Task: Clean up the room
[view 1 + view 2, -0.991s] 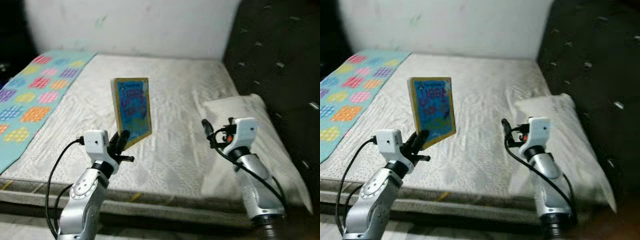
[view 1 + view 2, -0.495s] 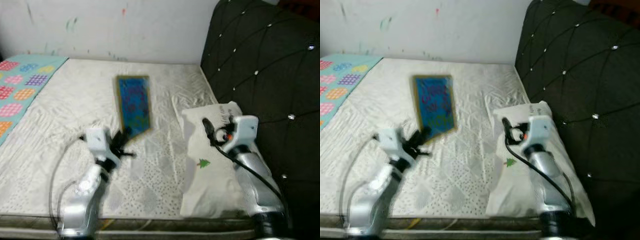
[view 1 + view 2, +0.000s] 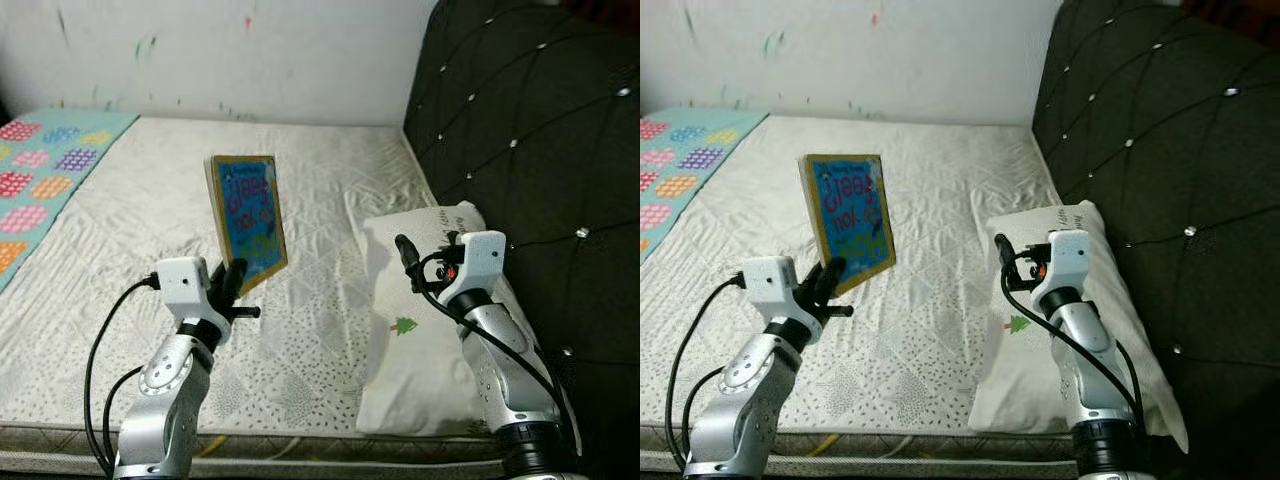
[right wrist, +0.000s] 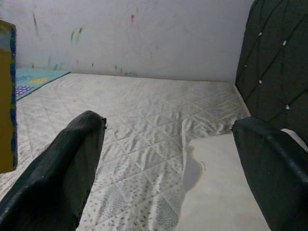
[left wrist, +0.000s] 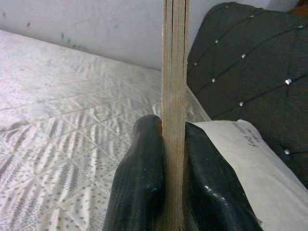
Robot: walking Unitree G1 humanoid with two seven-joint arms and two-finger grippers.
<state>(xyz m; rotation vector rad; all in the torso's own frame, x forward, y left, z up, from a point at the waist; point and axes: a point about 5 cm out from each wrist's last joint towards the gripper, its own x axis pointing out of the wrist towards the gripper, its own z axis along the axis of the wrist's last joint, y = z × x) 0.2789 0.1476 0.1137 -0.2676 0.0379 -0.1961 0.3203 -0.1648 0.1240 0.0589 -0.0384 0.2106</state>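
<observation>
Left wrist view puts the two black fingers of the left gripper pressed flat against both faces of a thin book, clamped on its lower edge. From the head, that book stands upright above the quilted bed, its blue cover facing the right side. Right gripper hovers over the white pillow, jaws wide apart. Farther back lie a patterned blanket, the tufted dark headboard and a white wall.
</observation>
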